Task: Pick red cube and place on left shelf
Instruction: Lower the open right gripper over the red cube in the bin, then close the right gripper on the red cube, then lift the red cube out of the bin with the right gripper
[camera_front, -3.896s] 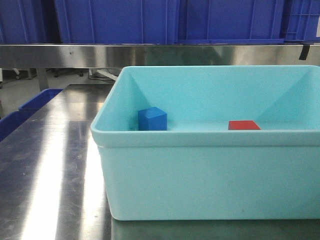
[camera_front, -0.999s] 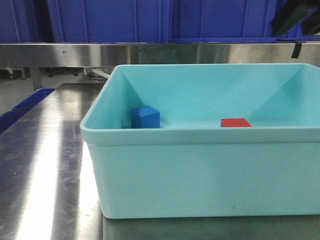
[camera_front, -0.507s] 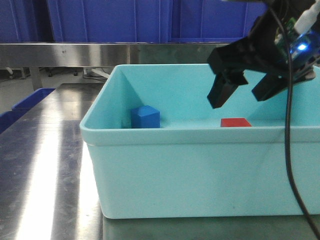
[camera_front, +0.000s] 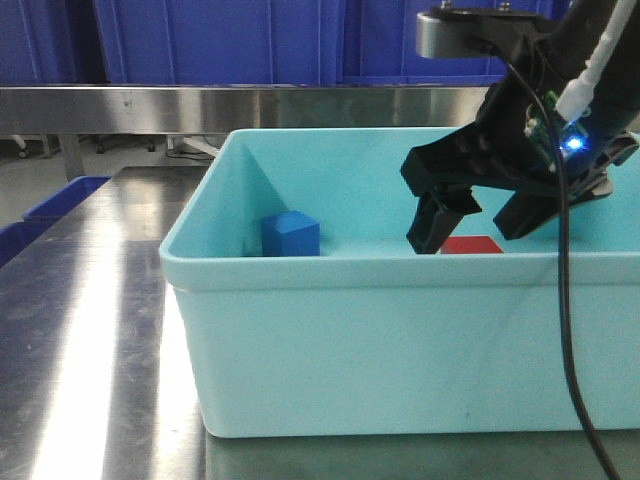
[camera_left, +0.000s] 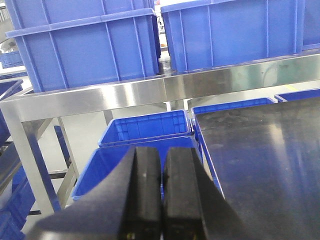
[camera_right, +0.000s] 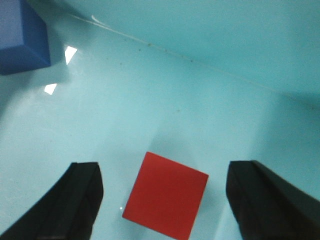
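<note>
While wide-open, claw (camera_right: 167, 167) over red cube (camera_right: 165, 201)

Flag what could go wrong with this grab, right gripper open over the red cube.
1. In the right wrist view the red cube sits skewed to the open right gripper, so the fingers may catch corners and twist or drop it.
2. The cube lies deep in the teal bin; a shallow lift-out could clip its rim.

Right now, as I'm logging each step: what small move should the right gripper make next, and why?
Probably ease the right gripper straight down around the red cube: its open fingers flank the cube with gaps on both sides, and the cube lies ungripped on the teal bin floor.
</note>
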